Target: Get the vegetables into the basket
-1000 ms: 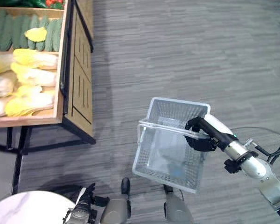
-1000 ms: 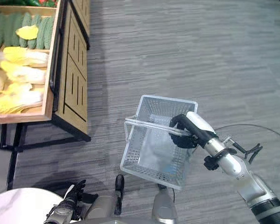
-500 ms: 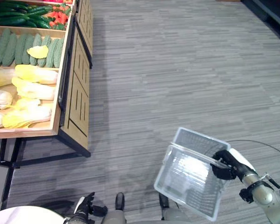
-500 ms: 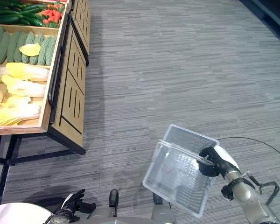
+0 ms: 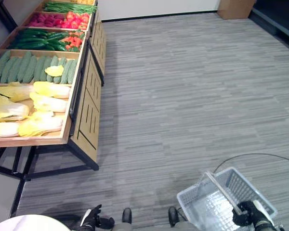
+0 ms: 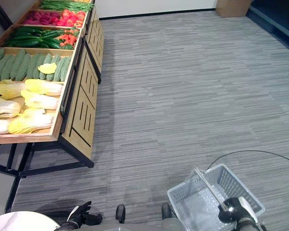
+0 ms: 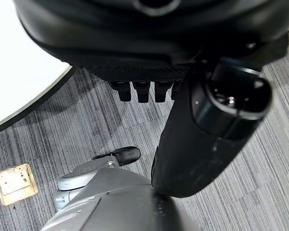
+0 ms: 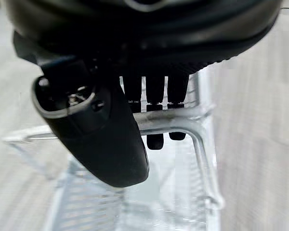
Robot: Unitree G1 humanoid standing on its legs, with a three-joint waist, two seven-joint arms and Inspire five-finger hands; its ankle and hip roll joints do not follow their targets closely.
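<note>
Right wrist view shows our right hand (image 8: 101,120) with fingers curled round the handle (image 8: 178,122) of the pale wire-mesh plastic basket (image 5: 216,204), which hangs low at near right over the grey striped carpet (image 5: 183,96). We can read no writing anywhere. Since a second ago the basket sits lower and nearer, and our view has lifted. The vegetables (image 5: 33,103) lie in the wooden display stand (image 5: 84,101) at far left. Our left hand (image 5: 92,219) is relaxed, near left.
</note>
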